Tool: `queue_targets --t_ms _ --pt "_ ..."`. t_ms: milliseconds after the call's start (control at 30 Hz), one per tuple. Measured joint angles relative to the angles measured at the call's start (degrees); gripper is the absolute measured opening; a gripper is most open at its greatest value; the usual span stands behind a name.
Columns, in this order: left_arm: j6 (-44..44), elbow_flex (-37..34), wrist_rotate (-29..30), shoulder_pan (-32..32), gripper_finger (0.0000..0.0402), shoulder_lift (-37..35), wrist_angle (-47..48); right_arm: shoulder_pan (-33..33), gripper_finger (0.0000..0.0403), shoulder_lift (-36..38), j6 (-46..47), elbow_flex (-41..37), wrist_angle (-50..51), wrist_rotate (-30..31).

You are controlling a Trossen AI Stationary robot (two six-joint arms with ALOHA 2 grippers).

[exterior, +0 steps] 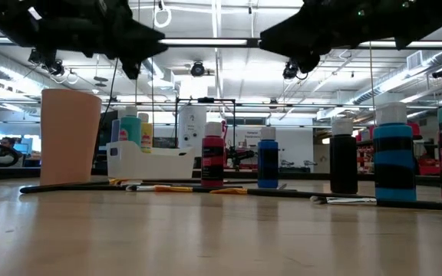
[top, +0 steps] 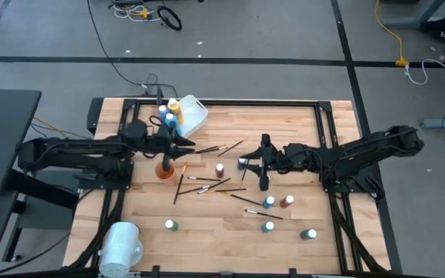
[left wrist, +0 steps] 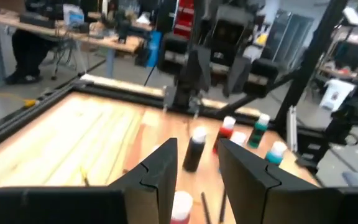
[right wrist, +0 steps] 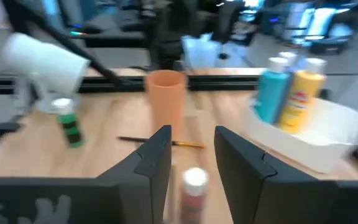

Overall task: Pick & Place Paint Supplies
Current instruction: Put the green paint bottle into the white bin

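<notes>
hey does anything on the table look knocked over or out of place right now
Yes: the large white cylinder lies on its side at the table's near-left corner, and several brushes lie scattered mid-table. The bottles stand upright.

Orange cup (top: 164, 170); white tub (top: 192, 113) w/ blue, yellow bottles; red bottle (exterior: 212, 159), black-banded teal bottle (exterior: 394, 163); pale wood table (top: 300, 131).

Robotics lab or workshop, open-plan. Wooden table (top: 230, 224) in a black frame on grey floor (top: 230, 38) taped with black lines; loose cables (top: 141, 11) lie beyond the table. Behind it: ceiling strip lights (exterior: 206, 42), exposed ducting, cluttered workbenches (left wrist: 73, 31), a seated person (left wrist: 33, 46).
</notes>
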State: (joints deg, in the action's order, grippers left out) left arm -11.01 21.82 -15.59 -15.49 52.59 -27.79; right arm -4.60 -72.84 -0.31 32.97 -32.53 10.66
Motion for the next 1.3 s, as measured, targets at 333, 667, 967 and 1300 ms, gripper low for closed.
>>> queue_targets --t_ms 333,667,967,1300 --pt "8.4 0.0 -7.4 2.0 0.0125 4.3 -4.0 0.0 0.0126 0.0 -2.1 0.0 -1.7 3.3" --pt "10.2 0.0 -11.3 9.0 0.0157 4.3 -5.2 0.1 0.0183 -0.1 -2.3 0.0 -2.1 3.4" --pt "13.9 0.0 -15.0 18.8 0.0194 4.3 -3.3 0.3 0.0214 -0.1 -3.3 0.0 -2.3 3.3" --pt "10.6 0.0 -1.8 31.2 0.0173 4.3 8.1 0.3 0.0206 -0.1 -3.3 0.0 -2.3 3.3"
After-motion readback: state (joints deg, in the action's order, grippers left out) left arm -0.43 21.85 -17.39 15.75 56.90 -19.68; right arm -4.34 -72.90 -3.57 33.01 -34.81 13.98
